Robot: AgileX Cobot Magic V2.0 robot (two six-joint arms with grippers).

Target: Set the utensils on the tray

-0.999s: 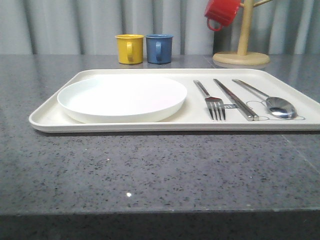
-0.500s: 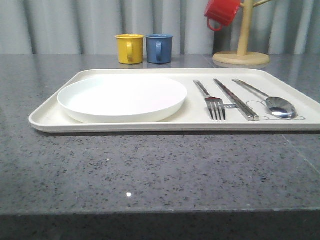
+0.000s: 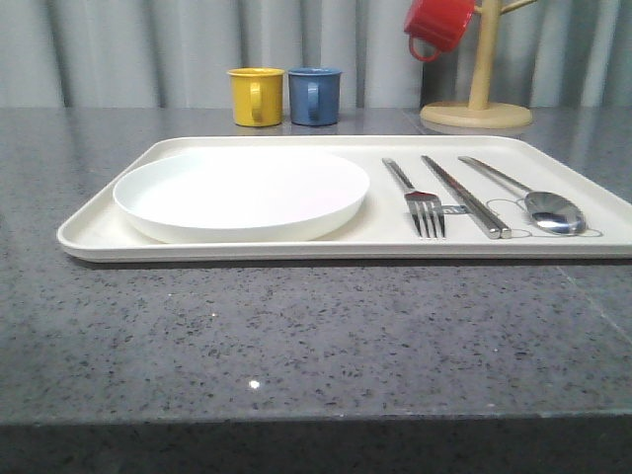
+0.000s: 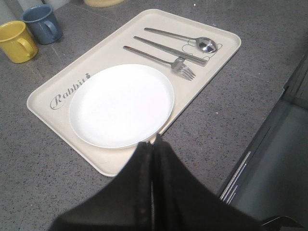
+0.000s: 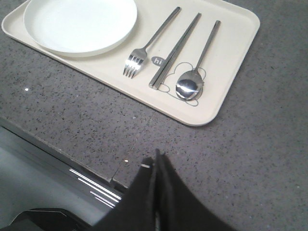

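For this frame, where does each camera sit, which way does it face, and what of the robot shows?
Front: low at table edge, facing forward over the tray toward the mugs.
Left wrist: above the plate end, looking down; left gripper, jaws together.
Right wrist: above the spoon end, looking down; right gripper, jaws together.
All share tray, plate, fork.

Bare counter (image 3: pixel 296 336) before tray (image 3: pixel 89 232); yellow mug (image 3: pixel 255 96), blue mug (image 3: pixel 314 95), mug rack (image 3: pixel 477 109) stand behind.
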